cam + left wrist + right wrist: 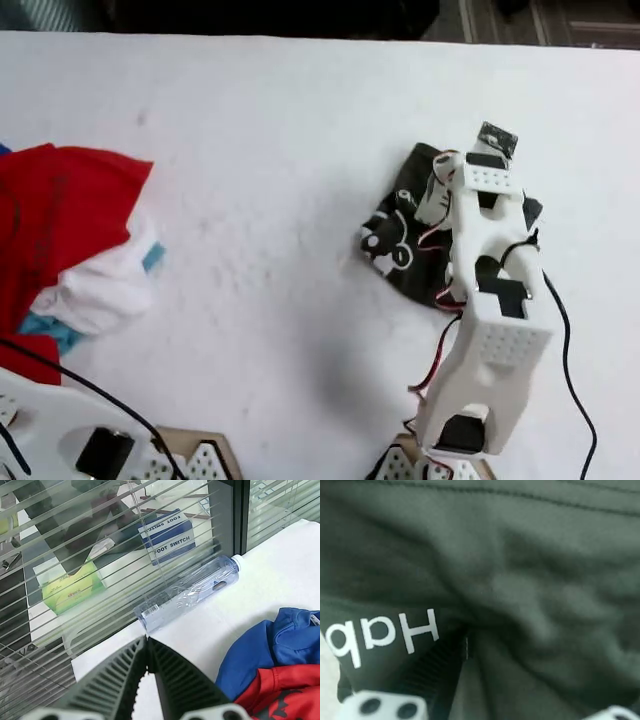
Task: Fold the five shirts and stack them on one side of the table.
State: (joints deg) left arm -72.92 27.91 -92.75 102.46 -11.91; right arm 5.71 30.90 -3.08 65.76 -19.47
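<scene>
A black shirt (400,235) with white print lies bunched at the right of the white table (270,150). My right arm (487,250) stands over it, wrist pointing down into the cloth. Close up, the black shirt (535,570) folds in tight around my right gripper (466,642), which is shut on a pinch of the fabric. At the table's left edge is a pile of shirts: red (60,220) on top, white (105,280) and light blue (45,328) under it. My left gripper (146,652) is shut with nothing in it, near a blue shirt (280,645) and the red shirt (285,690).
A clear plastic bottle (187,594) lies on the table by a window with blinds (100,540). The left arm's base (60,430) sits at the near left corner, trailing a black cable. Open table stretches between the pile and the black shirt.
</scene>
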